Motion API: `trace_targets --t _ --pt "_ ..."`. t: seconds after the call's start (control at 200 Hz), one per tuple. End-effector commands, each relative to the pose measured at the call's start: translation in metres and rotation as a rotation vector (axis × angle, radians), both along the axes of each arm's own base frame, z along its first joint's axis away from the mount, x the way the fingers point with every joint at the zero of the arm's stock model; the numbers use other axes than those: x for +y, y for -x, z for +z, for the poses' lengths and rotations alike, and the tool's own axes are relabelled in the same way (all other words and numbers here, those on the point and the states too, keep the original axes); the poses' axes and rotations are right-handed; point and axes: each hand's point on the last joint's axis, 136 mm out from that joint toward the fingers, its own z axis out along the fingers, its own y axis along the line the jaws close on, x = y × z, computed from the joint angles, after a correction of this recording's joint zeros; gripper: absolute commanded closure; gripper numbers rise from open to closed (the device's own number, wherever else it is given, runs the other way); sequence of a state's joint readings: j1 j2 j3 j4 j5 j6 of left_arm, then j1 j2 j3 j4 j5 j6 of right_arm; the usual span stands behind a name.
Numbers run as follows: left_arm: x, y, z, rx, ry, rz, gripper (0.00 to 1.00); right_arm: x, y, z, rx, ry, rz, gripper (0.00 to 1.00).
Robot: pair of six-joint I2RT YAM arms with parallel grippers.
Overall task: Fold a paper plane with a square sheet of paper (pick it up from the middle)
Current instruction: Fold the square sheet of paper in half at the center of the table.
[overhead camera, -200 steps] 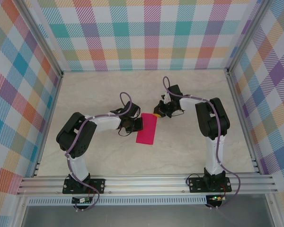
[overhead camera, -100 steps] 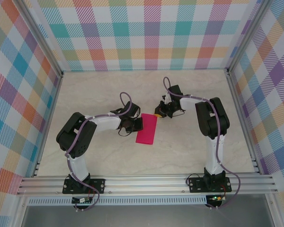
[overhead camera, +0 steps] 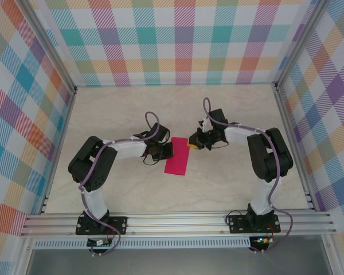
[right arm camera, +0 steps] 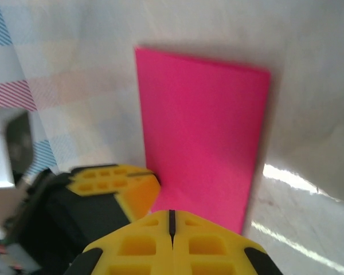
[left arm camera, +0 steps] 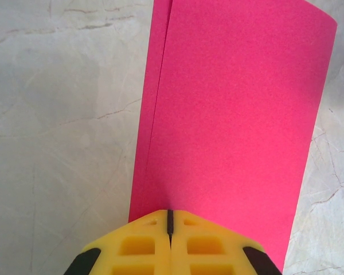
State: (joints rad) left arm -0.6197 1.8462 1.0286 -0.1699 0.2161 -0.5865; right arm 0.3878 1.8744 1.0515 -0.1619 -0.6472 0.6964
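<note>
The square sheet of paper (overhead camera: 178, 156) is bright pink and lies flat on the table, folded into a narrow rectangle. Two layers show along its left edge in the left wrist view (left arm camera: 229, 126). My left gripper (overhead camera: 168, 150) is shut, and its yellow tips (left arm camera: 169, 213) rest on the sheet's left long edge. My right gripper (overhead camera: 190, 144) is also shut, sitting at the sheet's far right corner. In the right wrist view my right gripper (right arm camera: 172, 213) sits over the paper (right arm camera: 200, 132) with the left fingers (right arm camera: 117, 180) close beside it. A paper plane is out of view.
The sheet lies mid-table on pale marble-patterned tabletop (overhead camera: 223, 183). Plaid walls (overhead camera: 183, 40) close off the back and both sides. An aluminium rail (overhead camera: 178, 220) runs along the near edge by the arm bases.
The right arm's elbow has swung out to the right, and its gripper has lifted slightly and is now above the sheet's far right corner. The left arm and the paper are unmoved.
</note>
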Motion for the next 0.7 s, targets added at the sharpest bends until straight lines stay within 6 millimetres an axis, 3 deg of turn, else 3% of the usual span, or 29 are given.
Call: trace_targets --t 0.0,0.23,0.48,0.545,0.695 --pt "0.049 0.049 -0.053 0.19 -0.224 0.025 1.0 0.016 0.019 0.002 0.033 -0.05 0.012 1.0" --pt "0.051 0.051 -0.055 0.195 -0.231 0.024 1.0 0.028 0.049 -0.015 0.054 -0.018 0.059 1.0" --pt "0.053 0.054 -0.054 0.194 -0.236 0.022 1.0 0.008 0.07 -0.052 0.105 0.077 0.046 1.0" --pt "0.054 0.053 -0.054 0.194 -0.238 0.022 1.0 0.008 0.073 -0.05 0.101 0.07 0.054 1.0" --pt "0.055 0.053 -0.052 0.19 -0.243 0.024 1.0 0.012 0.073 -0.016 0.028 0.036 0.083 1.0"
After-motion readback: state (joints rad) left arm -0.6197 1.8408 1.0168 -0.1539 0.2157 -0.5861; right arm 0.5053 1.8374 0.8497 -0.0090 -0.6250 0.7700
